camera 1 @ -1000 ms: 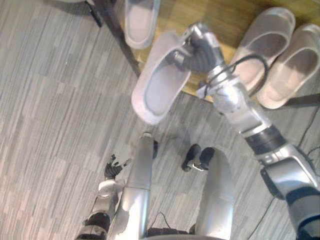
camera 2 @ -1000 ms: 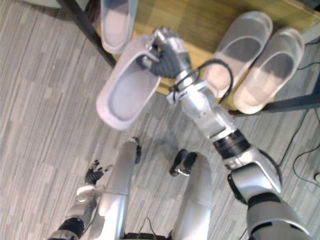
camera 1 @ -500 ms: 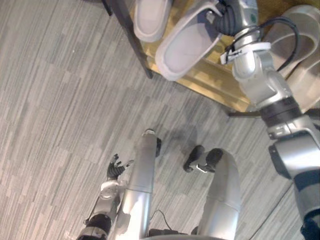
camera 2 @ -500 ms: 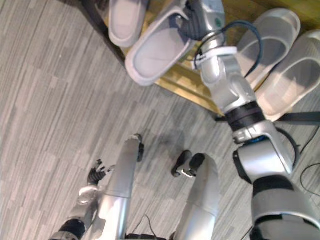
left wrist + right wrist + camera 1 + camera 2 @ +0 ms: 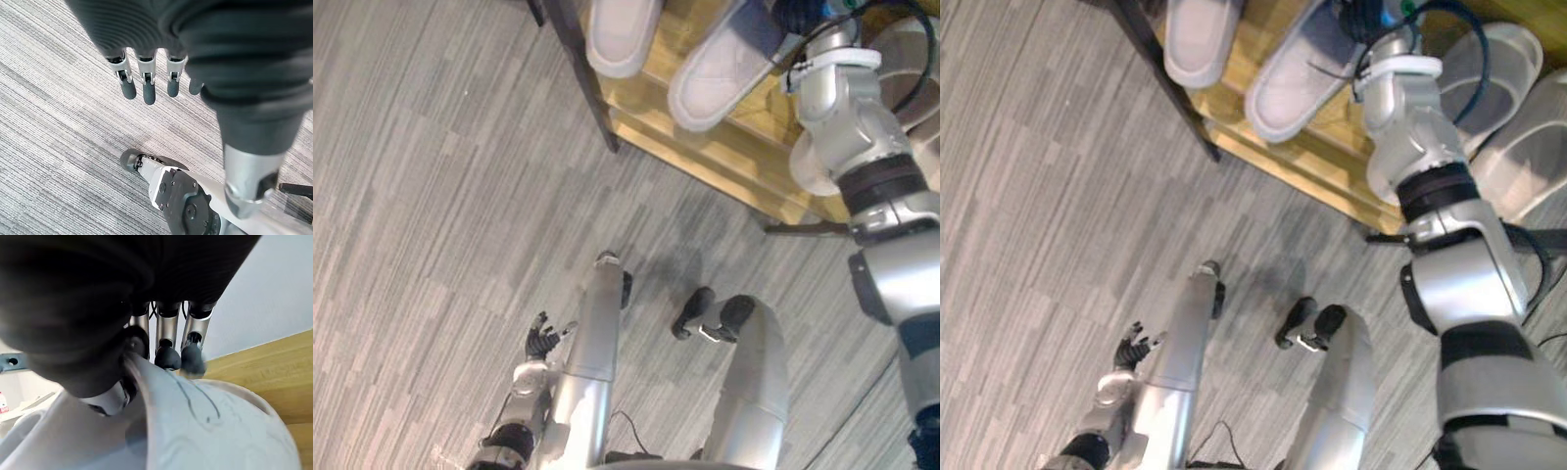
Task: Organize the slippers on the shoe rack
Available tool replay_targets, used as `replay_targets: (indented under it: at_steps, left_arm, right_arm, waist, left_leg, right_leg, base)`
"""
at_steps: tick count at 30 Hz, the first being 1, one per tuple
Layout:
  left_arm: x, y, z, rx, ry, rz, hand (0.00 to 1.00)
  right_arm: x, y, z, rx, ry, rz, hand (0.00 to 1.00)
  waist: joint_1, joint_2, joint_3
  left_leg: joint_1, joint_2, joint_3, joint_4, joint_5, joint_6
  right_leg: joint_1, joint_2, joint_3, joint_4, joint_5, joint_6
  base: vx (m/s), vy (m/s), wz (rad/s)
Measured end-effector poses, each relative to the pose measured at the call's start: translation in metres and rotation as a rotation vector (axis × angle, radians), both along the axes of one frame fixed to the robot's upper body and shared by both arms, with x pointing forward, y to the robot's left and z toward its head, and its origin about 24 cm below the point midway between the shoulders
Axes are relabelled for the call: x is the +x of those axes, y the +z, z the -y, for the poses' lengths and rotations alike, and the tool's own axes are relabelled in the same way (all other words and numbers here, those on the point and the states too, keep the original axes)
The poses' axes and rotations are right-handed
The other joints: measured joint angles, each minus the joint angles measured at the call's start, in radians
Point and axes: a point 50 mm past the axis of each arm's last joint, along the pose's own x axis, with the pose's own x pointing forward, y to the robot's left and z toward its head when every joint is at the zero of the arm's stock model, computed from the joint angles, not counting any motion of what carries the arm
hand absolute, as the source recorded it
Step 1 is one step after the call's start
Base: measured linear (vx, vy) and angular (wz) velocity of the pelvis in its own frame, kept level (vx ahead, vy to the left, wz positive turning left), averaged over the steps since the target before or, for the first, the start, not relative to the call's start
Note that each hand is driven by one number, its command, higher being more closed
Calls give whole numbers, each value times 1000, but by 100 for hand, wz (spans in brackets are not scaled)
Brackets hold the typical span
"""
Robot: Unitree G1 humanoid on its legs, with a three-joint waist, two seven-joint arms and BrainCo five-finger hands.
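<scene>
Slipper (image 5: 722, 76) pinched by right hand (image 5: 167, 332) over shoe rack (image 5: 710, 149).

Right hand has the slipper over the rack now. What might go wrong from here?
1. The slipper in the right hand has its end at the front edge of the shelf; released here, it may tip to the floor.
2. It lies close to the neighbouring slipper; pushing deeper could knock that one askew.

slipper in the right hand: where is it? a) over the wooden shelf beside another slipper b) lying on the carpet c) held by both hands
a: the slipper, pinched by the right hand, sits over the wooden shelf next to another slipper.
</scene>
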Motion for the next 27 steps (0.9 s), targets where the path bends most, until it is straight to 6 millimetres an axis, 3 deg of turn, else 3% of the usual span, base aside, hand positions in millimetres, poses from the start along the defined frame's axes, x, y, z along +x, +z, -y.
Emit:
replay_targets:
  at_steps: [10,18,23,27]
  left_arm:
    - [1,-1,0,-17,16,-5,0]
    - [-3,-7,-5,-36,58,-44,0]
    - [-4,-8,-7,-37,69,-45,0]
    - [-5,-8,-9,-25,63,-46,0]
  right_arm:
    - [0,0,-2,14,3,12,0]
    - [1,-8,-22,9,65,-26,0]
    - [-7,-36,-31,49,184,-59,0]
    - [-24,-46,-33,221,321,13,0]
  waist:
    - [0,0,0]
    - [-7,-6,-4]
    - [-14,-9,-5]
    - [-19,-10,-6]
  left_leg:
    - [15,4,0,-30,13,-7]
    - [54,20,2,-57,14,-8]
    - [91,22,6,-71,14,-8]
    - [113,25,13,-82,14,-8]
  right_leg:
    - [9,4,-6,-23,6,-10]
    - [51,15,-17,-56,12,-18]
    - [86,16,-19,-71,13,-17]
    - [103,17,-15,-79,8,-8]
  base:
    - [2,2,0]
    - [9,15,-4]
    - [16,20,-1]
    - [4,8,0]
